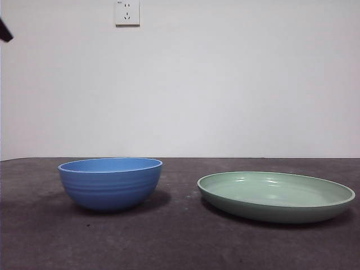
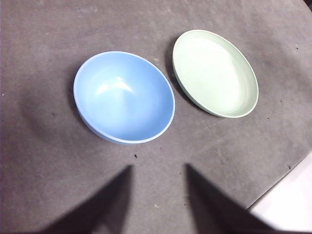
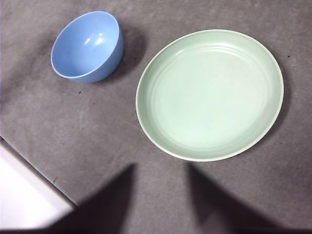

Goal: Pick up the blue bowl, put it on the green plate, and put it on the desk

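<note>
I see the blue bowl (image 1: 110,183) standing upright on the tabletop (image 1: 169,242), its hollow bare with nothing in it. Beside it, apart and not touching, lies the green plate (image 1: 276,197), flat on the tabletop and likewise holding nothing; a strip of dark surface runs between the two. My left hand (image 2: 158,195) hangs above the tabletop near the bowl, jaws spread apart with a clear gap between them, gripping nothing and touching nothing. My right hand (image 3: 161,195) hangs above the plate's side in the same way, jaws parted, nothing between them. In the front view only a black tip (image 1: 4,31) shows at the top corner; I cannot tell which arm it belongs to. On the pale wall (image 1: 225,84) behind sits a white power socket (image 1: 127,12). Nothing stands between either hand and the dishes.
</note>
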You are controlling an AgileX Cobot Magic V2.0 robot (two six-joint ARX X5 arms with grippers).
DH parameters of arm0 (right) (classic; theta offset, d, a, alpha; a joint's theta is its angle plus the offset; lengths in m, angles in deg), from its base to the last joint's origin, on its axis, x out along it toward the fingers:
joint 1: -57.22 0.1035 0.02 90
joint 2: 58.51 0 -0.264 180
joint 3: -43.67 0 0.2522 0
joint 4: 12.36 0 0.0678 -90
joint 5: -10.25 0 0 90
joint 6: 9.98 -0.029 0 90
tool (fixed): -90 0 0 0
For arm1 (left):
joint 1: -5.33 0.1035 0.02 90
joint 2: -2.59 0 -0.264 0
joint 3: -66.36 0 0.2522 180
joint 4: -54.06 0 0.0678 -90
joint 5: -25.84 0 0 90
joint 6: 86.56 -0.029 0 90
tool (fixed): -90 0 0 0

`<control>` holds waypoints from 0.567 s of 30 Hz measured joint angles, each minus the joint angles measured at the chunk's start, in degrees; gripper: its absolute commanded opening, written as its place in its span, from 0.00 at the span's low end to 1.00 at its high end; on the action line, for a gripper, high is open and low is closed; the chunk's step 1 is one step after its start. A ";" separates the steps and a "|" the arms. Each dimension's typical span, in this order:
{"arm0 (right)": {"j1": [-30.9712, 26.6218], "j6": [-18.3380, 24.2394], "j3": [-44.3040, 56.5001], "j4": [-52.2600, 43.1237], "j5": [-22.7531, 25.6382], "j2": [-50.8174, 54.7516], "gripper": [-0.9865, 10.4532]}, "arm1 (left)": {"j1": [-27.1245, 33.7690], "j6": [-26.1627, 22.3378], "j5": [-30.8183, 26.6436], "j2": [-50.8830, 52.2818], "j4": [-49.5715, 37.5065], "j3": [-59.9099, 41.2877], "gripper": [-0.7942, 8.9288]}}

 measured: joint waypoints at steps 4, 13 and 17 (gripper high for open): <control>0.00 -0.17 0.00 0.02 0.02 0.00 0.45 | 0.00 0.24 0.00 0.00 -0.22 0.00 0.50; 0.00 -0.22 0.00 -0.02 0.02 0.00 0.45 | 0.00 0.44 0.00 -0.04 -0.28 0.00 0.50; 0.00 -0.24 0.00 -0.20 0.02 0.00 0.45 | -0.02 1.03 -0.04 -1.14 -2.14 0.02 0.50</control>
